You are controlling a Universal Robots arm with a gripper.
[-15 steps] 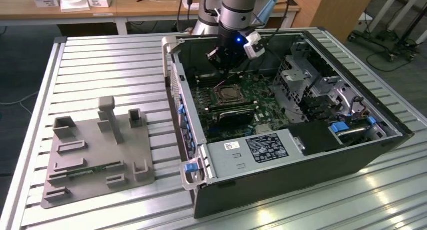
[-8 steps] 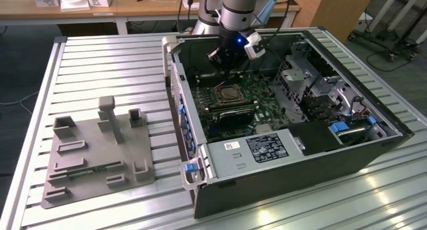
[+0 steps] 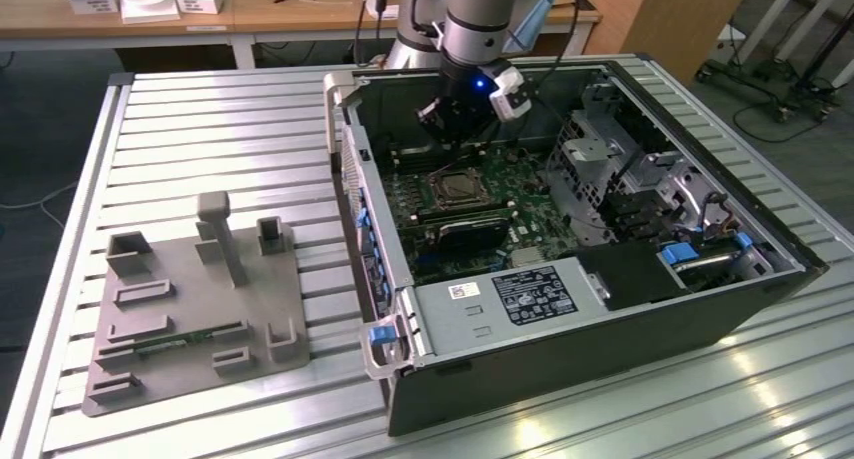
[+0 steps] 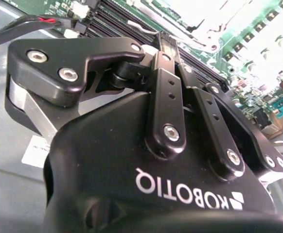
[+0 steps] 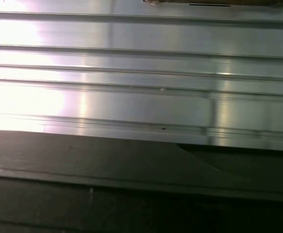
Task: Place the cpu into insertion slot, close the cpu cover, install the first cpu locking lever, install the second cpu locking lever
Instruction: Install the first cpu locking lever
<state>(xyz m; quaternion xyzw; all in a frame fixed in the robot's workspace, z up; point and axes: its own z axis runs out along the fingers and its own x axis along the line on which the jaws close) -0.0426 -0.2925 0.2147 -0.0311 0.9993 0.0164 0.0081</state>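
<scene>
Here your gripper (image 3: pixel 451 129) hangs inside the open computer case (image 3: pixel 747 289), over the far part of the green motherboard (image 3: pixel 527 179) and near the case's back wall. In the second wrist view the gripper (image 4: pixel 163 41) shows its two black fingers (image 4: pixel 167 104) drawn together at the tips; nothing is pinched between them. The insertion slot (image 3: pixel 458 187) sits just below the gripper in the exterior view, near the middle of the board, with the cpu cover (image 3: pixel 459 188) lying flat over it. The case rests on the slatted metal worktop (image 3: pixel 214 109), toward its right edge in the exterior view. A grey fixture plate (image 3: pixel 187 309) lies near the worktop's left edge.
</scene>
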